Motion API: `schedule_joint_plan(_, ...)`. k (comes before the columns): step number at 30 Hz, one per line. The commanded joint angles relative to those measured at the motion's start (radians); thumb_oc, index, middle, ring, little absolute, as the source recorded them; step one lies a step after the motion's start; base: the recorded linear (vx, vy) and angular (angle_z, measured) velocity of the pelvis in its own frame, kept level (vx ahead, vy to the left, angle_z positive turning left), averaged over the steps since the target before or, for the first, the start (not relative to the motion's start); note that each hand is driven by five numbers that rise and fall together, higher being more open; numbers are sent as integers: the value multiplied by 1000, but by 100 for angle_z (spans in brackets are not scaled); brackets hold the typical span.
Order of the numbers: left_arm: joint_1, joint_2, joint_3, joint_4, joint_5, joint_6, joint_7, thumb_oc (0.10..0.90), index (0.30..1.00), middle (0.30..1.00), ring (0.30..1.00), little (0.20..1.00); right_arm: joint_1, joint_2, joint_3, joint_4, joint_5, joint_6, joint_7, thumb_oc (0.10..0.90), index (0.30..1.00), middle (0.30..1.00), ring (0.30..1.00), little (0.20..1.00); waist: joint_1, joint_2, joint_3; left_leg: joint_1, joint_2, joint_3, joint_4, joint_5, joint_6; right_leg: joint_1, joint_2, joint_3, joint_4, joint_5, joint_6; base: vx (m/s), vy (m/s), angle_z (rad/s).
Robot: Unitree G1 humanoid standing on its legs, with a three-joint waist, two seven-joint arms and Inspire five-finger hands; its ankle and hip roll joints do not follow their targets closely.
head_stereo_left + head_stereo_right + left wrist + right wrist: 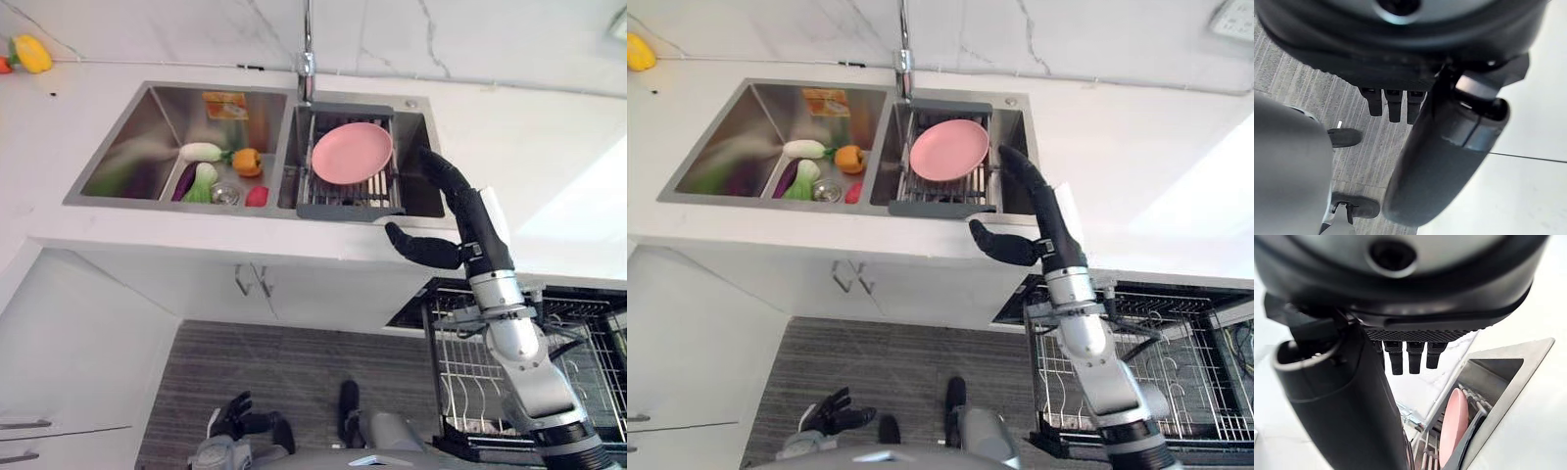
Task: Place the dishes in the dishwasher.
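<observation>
Here, at the far left of the white bench [549, 147], a yellow toy vegetable [31, 53] lies near the wall. Next comes the double sink [118, 157]: its left basin holds a white radish [201, 152], a green-and-white leafy toy [201, 181], a purple piece [184, 184] that is probably an eggplant, an orange pepper [246, 162] and something small and red [256, 196] by the divider. Low in the eye views the left hand [233, 419] hangs over the grey floor [294, 372], fingers loosely relaxed, holding nothing.

The right basin carries a dark drying rack [348, 201] below the tap [308, 49], and the pink plate [352, 153], the dish to be moved, lies tilted in that rack, untouched. Just right of it the right hand [456, 220] reaches up over the bench edge, fingers straight and thumb spread wide toward the basin, empty and apart from the plate. Its wrist view shows the plate [1453, 426] edge-on past the fingertips [1409, 357]. Below and to the right, the dishwasher basket [470, 392] stands pulled out, and it looks empty.

The risk lies in the grasp. The plate is thin and smooth and leans on the rack's wires, so fingers coming in too flat could push it further down the rack or against the basin wall instead of getting under its rim. A shallow pinch at the rim could let it slip on the way down to the basket, and the carry passes close to the bench edge, where a knock could loosen it.
</observation>
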Motion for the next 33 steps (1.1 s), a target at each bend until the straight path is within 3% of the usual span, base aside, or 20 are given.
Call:
schedule_joint_plan(1,54,8,27,37,25,-37,15,800,900,900,900,900,-70,-9,-105,-146,-24,-130,-51,800,900,900,900,900,-1,-30,-45,23,-74,-90,2,-29,-3,165,-60,59,-179,40,141,149,-91,6)
schedule_joint_plan(5,69,-8,39,68,26,-38,25,800,900,900,900,900,-74,-31,-98,-169,0,-151,-32,800,900,900,900,900,6,-1,-46,55,-62,-84,3,-18,-25,214,-61,45,-192,18,128,139,-99,12)
schedule_joint_plan(8,72,-9,44,70,24,-40,29,800,900,900,900,900,-78,-28,-91,-156,17,-160,-28,800,900,900,900,900,9,0,-34,48,-59,-78,46,-26,-36,227,-67,38,-192,12,126,48,-74,9)
schedule_joint_plan(10,80,-3,45,55,27,-48,41,800,900,900,900,900,-81,-53,-81,-142,42,-172,-5,800,900,900,900,900,15,-18,5,-54,-62,-50,299,-3,-92,250,-92,30,-192,1,112,22,-130,18)
schedule_joint_plan(11,79,-3,45,55,27,-49,41,800,900,900,900,900,-82,-53,-81,-141,43,-173,-5,800,900,900,900,900,14,-17,5,-60,-61,-51,309,-8,-93,249,-91,28,-192,1,111,24,-117,36)
schedule_joint_plan(12,76,4,48,42,10,-60,51,800,900,900,900,900,-84,-87,-91,-136,50,-174,3,800,900,900,900,900,36,-23,27,-137,-58,-81,426,43,-141,251,-106,17,-192,-19,110,55,-65,30)
schedule_joint_plan(13,80,8,53,25,3,-68,59,800,900,900,900,900,-80,-94,-98,-133,57,-175,1,800,900,900,900,900,42,-16,29,-143,-39,-89,384,43,-134,254,-105,12,-192,-30,116,131,-21,14)
schedule_joint_plan(14,79,4,71,19,-6,-70,69,800,900,900,900,900,-74,-98,-102,-140,56,-173,2,800,900,900,900,900,41,-13,23,-122,-10,-76,285,7,-108,258,-113,8,-192,-30,124,159,105,0)
schedule_joint_plan(17,83,1,75,44,3,-62,55,800,900,900,900,900,-52,-90,-129,-162,44,-162,-3,800,900,900,900,900,49,-15,19,-120,48,-67,127,59,-94,290,-123,0,-192,-31,145,157,100,1)
schedule_joint_plan(21,82,9,62,57,31,-65,57,800,900,900,900,900,-42,-49,-101,-153,52,-185,6,800,900,900,900,900,42,-16,-41,-20,23,-70,2,41,-75,295,-108,11,-192,-35,149,184,111,-30)
schedule_joint_plan(31,65,33,-1,53,101,-50,57,800,900,900,900,900,-19,26,-85,-143,105,-195,16,800,900,900,900,900,34,-54,-48,-8,-28,-52,2,3,-31,305,-147,31,-183,-12,180,70,138,3)
schedule_joint_plan(32,63,41,-16,48,116,-48,57,800,900,900,900,900,-12,37,-81,-136,127,-195,29,800,900,900,900,900,32,-56,-42,-8,-32,-48,2,-1,-24,289,-148,38,-139,-22,182,32,238,4)
schedule_joint_plan(33,38,69,-68,28,171,-38,56,800,900,900,900,900,-14,70,-79,-131,157,-193,50,800,900,900,900,900,13,-53,-13,-7,-25,-35,2,-10,-2,152,-128,63,119,-36,209,57,285,6)
